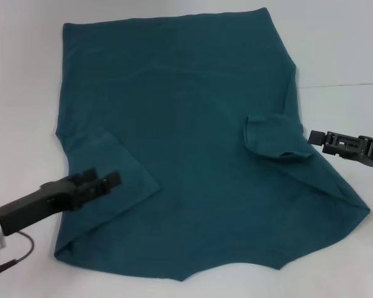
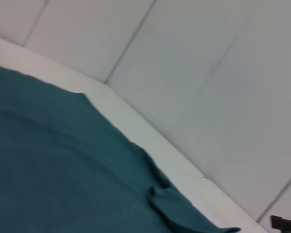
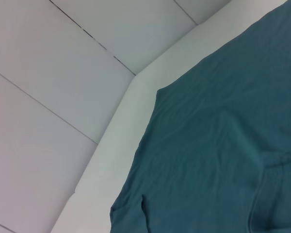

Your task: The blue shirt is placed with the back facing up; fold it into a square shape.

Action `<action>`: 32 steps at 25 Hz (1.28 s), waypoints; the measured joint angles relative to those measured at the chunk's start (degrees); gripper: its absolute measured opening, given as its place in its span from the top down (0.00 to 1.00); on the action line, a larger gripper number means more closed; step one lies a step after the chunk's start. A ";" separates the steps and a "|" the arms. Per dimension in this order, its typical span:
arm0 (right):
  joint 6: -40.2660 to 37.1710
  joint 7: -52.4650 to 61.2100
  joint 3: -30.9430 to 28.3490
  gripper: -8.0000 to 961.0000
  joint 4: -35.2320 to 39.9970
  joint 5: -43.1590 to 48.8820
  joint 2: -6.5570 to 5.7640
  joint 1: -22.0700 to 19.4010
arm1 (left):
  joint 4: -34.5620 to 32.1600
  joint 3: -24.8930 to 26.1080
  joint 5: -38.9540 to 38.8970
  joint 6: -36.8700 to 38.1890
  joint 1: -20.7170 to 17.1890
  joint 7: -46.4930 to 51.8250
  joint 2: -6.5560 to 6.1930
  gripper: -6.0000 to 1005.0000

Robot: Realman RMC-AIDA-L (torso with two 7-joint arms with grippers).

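A dark teal-blue soft knit shirt lies plain side up across the middle of the white table, long axis running near edge to far edge, both sleeves folded inward. The left gripper hovers over the left sleeve, the right gripper beside the right sleeve; the left is not clenched, whether the right is cannot be told. Uneven grips could likely skew the fold.

Your head camera looks steeply down from above, taking in the whole blue shirt on the white bench, left gripper at lower left, right gripper at mid right. Your left wrist camera rides low, skimming across the cloth toward the panelled wall. Your right wrist camera does likewise, sharing cloth and bench edge.
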State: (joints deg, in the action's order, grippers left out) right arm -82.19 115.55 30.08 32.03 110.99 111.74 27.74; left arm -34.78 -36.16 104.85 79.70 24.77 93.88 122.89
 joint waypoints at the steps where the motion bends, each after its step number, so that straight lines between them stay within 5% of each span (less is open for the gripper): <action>1: 0.11 0.32 0.00 0.16 -0.02 0.07 -0.07 0.04 | -0.46 0.02 0.29 -0.25 -0.30 1.14 -0.09 0.13; 3: 0.56 0.98 -0.07 0.05 -0.04 0.07 -0.17 0.13 | -1.67 0.41 1.65 -0.65 -0.97 3.37 -0.24 0.13; 32: 0.91 3.12 0.01 0.06 -0.04 0.46 0.05 0.69 | -9.32 6.74 23.06 3.67 -2.23 15.59 -2.10 0.13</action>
State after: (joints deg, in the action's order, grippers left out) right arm -81.28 118.68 30.09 31.99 111.45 111.79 28.43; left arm -44.10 -29.42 127.91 83.37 22.55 109.47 120.80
